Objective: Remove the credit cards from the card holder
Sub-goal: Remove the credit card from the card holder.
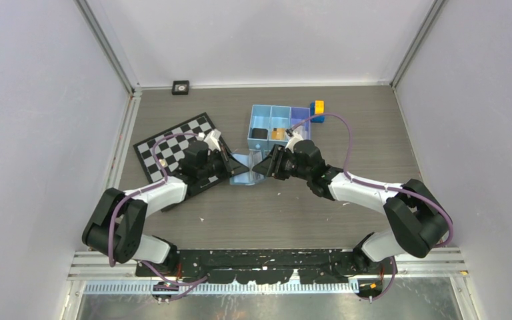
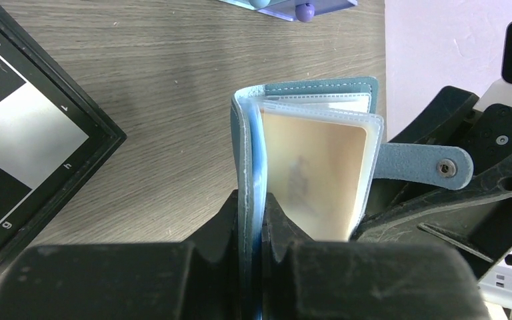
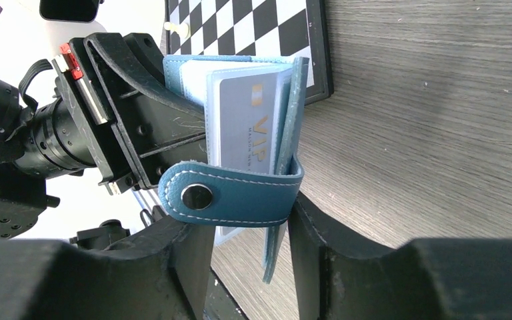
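The blue card holder (image 2: 307, 90) hangs open above the table between my two grippers. My left gripper (image 2: 253, 207) is shut on the edge of one cover. Its clear sleeves fan out, and a tan-brown credit card (image 2: 313, 173) shows inside one. In the right wrist view a pale card (image 3: 247, 127) marked VIP sits in another sleeve. The strap with the round snap button (image 3: 197, 195) lies across the gap of my right gripper (image 3: 243, 230), whose jaws stand apart around the holder's lower edge. From above, the holder (image 1: 245, 162) sits between the left gripper (image 1: 230, 167) and the right gripper (image 1: 267, 165).
A black-and-white chessboard (image 1: 173, 147) lies under the left arm. A three-compartment blue tray (image 1: 277, 123) stands just behind the grippers, with a yellow-and-blue block (image 1: 318, 109) beside it. A small black object (image 1: 181, 87) sits at the back wall.
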Robot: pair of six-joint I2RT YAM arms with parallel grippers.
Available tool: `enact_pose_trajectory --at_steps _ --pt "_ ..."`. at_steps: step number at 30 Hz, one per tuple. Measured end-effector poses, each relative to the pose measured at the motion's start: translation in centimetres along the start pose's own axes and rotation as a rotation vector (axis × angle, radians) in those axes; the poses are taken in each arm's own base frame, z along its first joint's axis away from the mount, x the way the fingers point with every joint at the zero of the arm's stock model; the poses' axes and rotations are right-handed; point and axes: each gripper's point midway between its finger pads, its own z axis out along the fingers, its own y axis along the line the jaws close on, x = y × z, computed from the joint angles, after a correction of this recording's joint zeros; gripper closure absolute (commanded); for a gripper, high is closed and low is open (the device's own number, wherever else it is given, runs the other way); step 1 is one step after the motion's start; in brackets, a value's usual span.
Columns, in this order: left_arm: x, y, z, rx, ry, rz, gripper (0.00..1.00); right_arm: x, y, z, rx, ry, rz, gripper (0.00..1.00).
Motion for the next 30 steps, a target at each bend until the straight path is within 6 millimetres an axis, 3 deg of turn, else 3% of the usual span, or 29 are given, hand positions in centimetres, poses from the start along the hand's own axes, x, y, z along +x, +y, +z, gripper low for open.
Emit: enact_pose_trajectory --at_steps 2,7,22,27,30 --pt "-0.1 0.0 -0.1 -0.005 -0.005 0.003 1.00 0.0 0.0 0.0 -0.001 -0.001 0.000 0.67" --pt "-0.3 0.1 -0.2 -0.014 -0.017 0.005 1.00 -0.2 0.0 0.0 0.006 -0.013 -0.001 0.71" --pt "-0.2 -0.2 -0.3 -0.004 -0.012 0.006 1.00 0.0 -0.3 -0.1 0.017 -0.004 0.001 0.53" --pt "0.2 -0.8 -0.3 0.024 0.008 0.009 1.00 0.5 -0.2 0.6 0.006 0.032 0.001 0.37" --pt "0.7 -1.9 -0.2 0.067 0.027 0.026 1.00 1.3 -0.7 1.1 0.014 0.060 0.000 0.32"
